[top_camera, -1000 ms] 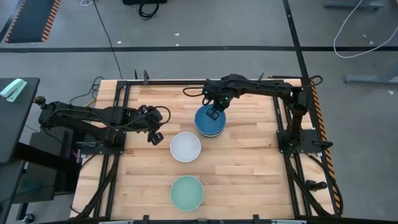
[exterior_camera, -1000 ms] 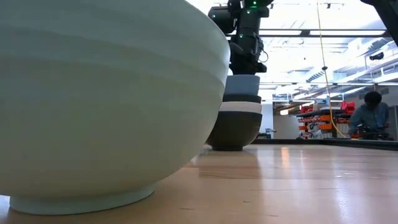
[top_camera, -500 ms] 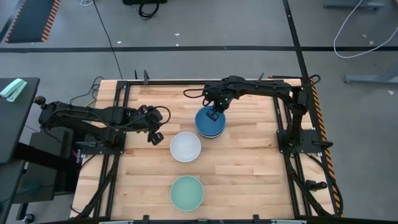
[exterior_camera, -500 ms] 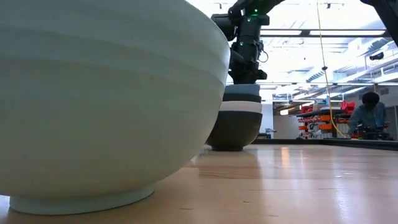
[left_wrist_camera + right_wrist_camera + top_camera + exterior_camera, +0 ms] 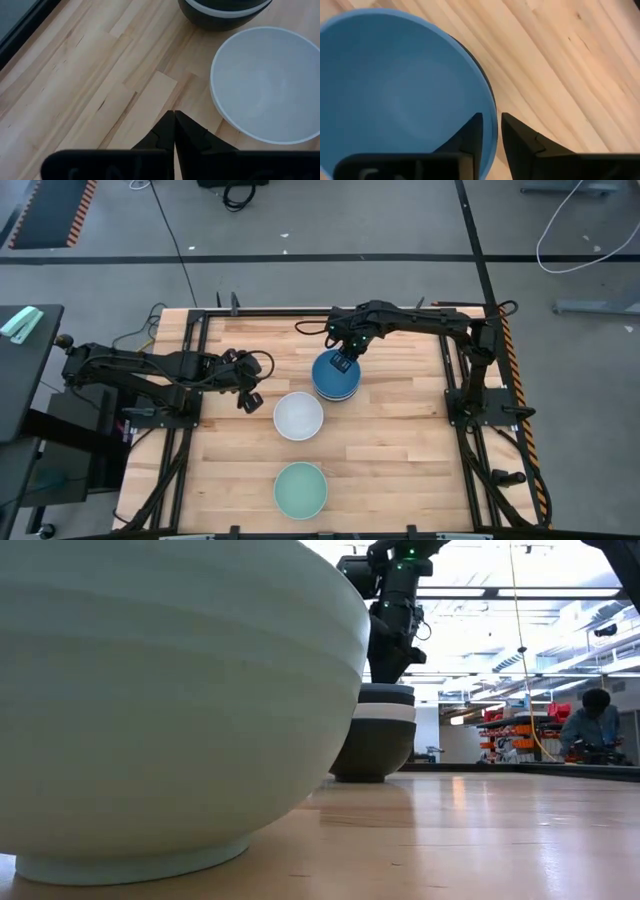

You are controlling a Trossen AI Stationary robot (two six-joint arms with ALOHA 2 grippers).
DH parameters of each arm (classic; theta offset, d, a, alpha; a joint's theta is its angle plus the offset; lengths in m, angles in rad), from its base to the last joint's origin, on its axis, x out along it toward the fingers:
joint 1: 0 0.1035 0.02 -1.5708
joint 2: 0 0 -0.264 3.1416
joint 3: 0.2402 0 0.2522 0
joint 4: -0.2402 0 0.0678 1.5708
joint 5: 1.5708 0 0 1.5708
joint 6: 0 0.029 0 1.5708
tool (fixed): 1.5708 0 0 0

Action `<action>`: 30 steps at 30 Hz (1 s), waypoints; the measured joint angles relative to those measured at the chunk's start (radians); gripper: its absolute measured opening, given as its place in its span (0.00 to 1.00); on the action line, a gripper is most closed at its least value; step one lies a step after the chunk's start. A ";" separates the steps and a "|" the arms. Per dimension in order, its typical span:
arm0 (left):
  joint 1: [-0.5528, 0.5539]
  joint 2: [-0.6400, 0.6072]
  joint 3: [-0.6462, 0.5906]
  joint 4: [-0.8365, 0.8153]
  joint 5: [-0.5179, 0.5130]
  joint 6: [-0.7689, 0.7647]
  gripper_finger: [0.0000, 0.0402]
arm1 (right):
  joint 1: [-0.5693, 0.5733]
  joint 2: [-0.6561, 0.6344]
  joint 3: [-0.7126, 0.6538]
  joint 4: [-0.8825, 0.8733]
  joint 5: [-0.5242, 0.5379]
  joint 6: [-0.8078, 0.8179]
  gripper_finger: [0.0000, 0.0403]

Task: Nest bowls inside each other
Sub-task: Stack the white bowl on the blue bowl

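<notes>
A blue bowl (image 5: pixel 334 373) (image 5: pixel 395 95) sits nested on top of a stack of black and white bowls (image 5: pixel 375 740) at the table's far middle. My right gripper (image 5: pixel 341 363) (image 5: pixel 492 122) points down over the blue bowl's far-right rim (image 5: pixel 492 107), open. One finger stands inside the rim and one outside, with a gap on each side. A white bowl (image 5: pixel 298 416) (image 5: pixel 270 85) and a pale mint green bowl (image 5: pixel 301 490) (image 5: pixel 150 700) each stand alone on their bases. My left gripper (image 5: pixel 252 399) (image 5: pixel 174 120) hovers shut over bare wood left of the white bowl.
The wooden table (image 5: pixel 400 460) has free room to the right of and in front of the bowls. Black frame rails (image 5: pixel 455 380) run along its left and right sides. A person (image 5: pixel 598 725) sits far off in the room behind.
The blue bowl has sunk down into the stack and now rests nested on it. My right gripper has stayed over its rim. My left arm has kept still.
</notes>
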 joint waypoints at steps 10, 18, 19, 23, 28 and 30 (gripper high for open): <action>0.000 0.000 0.000 0.004 0.003 -0.001 0.07 | 0.013 0.000 0.118 -0.131 0.034 0.006 0.21; 0.000 0.071 0.001 0.075 0.107 0.027 0.07 | 0.121 -0.131 0.113 -0.181 0.162 0.045 0.21; 0.000 0.084 0.001 0.084 0.118 0.027 0.07 | 0.142 -0.155 0.105 -0.176 0.170 0.060 0.21; 0.010 0.136 0.001 0.135 0.168 0.047 0.10 | 0.243 -0.247 0.059 -0.160 0.203 0.122 0.20; 0.060 0.191 0.001 0.218 0.223 0.079 0.14 | 0.384 -0.349 -0.034 -0.142 0.258 0.209 0.20; 0.086 0.211 0.001 0.220 0.269 0.079 0.16 | 0.437 -0.382 -0.075 -0.136 0.265 0.246 0.20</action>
